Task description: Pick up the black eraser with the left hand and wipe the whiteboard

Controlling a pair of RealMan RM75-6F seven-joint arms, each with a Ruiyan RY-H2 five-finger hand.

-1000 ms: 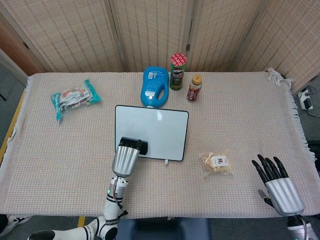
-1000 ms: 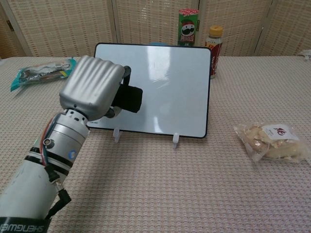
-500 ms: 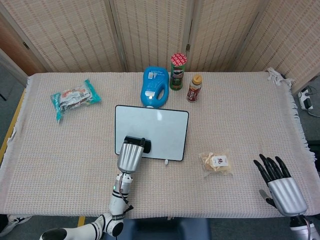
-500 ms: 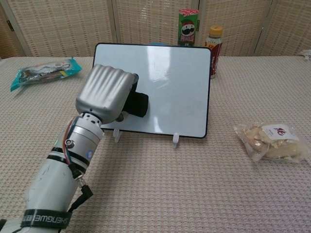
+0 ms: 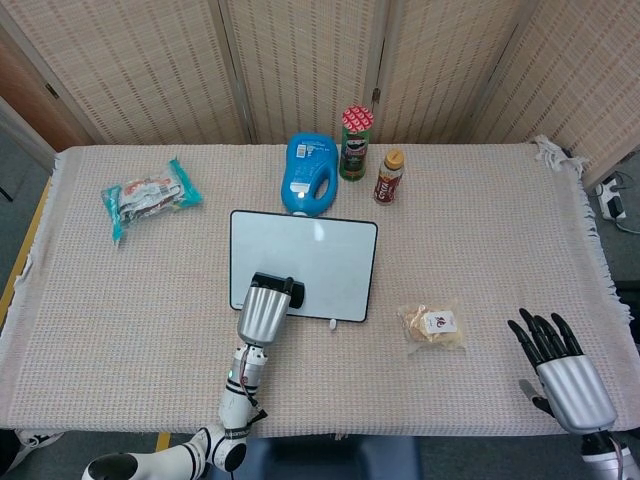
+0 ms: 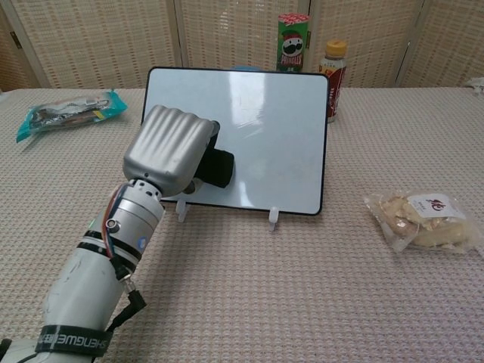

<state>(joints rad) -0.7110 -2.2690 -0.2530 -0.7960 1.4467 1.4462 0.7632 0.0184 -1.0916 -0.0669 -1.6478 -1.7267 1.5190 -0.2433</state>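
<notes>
I see everything in bright, even, sharp light; soft glare streaks my whiteboard, and shadows on the table stay faint.

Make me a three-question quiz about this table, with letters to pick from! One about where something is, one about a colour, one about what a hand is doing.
1. Where is the snack bag with the white label?
A. Right of the whiteboard
B. Behind the blue bottle
C. Under the left hand

2. What colour is the eraser?
A. Red
B. Black
C. Yellow

3. What is the right hand doing?
A. Holding the eraser
B. Pressing the whiteboard
C. Holding nothing, fingers spread

Answers:
1 A: the bag lies on the cloth to the board's right.
2 B: the block in the left hand is black.
3 C: it sits near the table's edge, away from everything.
</notes>
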